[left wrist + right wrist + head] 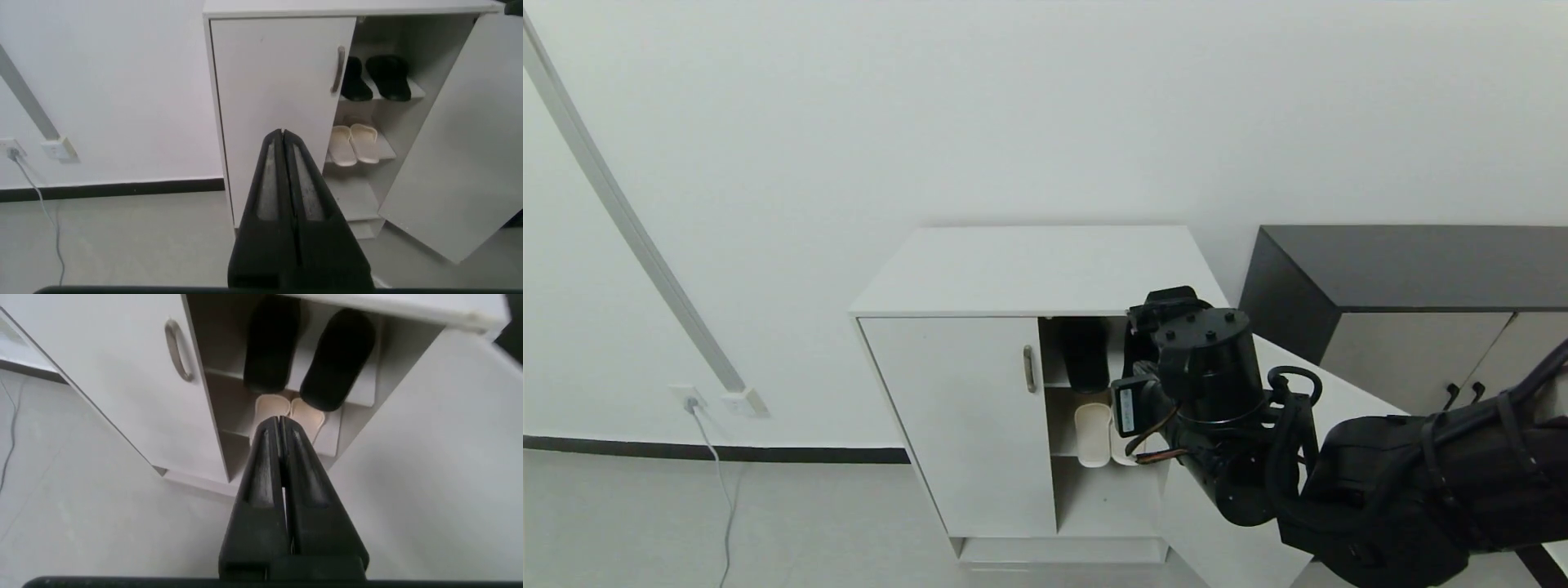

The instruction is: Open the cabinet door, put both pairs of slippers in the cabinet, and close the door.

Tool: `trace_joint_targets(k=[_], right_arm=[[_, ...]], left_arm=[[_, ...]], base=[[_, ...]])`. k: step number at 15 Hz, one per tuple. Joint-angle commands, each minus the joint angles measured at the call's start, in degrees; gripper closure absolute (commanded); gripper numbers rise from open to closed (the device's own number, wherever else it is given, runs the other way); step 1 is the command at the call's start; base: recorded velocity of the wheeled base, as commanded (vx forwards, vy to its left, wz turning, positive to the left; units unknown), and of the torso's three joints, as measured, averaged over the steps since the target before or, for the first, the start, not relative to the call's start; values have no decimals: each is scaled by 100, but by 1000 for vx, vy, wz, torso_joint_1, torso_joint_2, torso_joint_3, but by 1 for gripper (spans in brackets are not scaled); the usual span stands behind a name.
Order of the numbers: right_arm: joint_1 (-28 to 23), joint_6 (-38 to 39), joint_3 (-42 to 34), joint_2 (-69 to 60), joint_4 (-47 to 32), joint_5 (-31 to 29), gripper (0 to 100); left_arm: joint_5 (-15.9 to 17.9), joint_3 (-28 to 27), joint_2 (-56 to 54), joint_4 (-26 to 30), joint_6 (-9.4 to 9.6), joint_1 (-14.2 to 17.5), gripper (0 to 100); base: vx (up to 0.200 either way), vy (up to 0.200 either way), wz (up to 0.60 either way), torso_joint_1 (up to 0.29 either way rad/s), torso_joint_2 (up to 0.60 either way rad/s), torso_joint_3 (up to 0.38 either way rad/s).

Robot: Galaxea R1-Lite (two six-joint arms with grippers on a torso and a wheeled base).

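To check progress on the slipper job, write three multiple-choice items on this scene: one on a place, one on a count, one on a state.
1. Where do the black slippers sit?
A. On the top shelf of the cabinet
B. On the floor in front of it
C. On the cabinet's roof

2. How many pairs of slippers are inside the cabinet?
A. One
B. Two
C. Three

3. How does the right-hand door stand?
A. Shut
B. Taken off
C. Swung open

Answers:
1. A, since both black soles lie side by side on the uppermost board inside.
2. B, since the black slippers and a cream pair below them are the only ones there.
3. C, since the panel stands out from the cabinet and the shelves are exposed.
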State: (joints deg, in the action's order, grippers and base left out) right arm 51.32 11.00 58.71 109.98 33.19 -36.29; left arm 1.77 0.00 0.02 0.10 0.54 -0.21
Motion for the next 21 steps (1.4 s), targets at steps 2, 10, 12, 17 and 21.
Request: trace_joint_targets(k=[2,10,12,17,21], right_arm=[[-8,-1,0,-3,3,-1,100],[-263,-1,18,93,91,17,100],[-298,-10,9,146,222,34,100],[-307,-168,-88,234,416,26,100],[-465,-168,-88,260,416,34,100]], left_arm=[[-1,0,-2,-1,-1,-6,100],[-1,0,6,-1,-1,-6,100],[8,0,6,-1,-1,-6,100],[-1,0,-2,-1,-1,-6,100],[-1,0,6,-1,-1,3,100]], base=[[0,0,0,269,-610,-337],[0,0,0,185,-404,-226],[0,0,0,139,-324,-163],[0,0,-120,18,-26,-19],[0,0,-600,6,-1,2]])
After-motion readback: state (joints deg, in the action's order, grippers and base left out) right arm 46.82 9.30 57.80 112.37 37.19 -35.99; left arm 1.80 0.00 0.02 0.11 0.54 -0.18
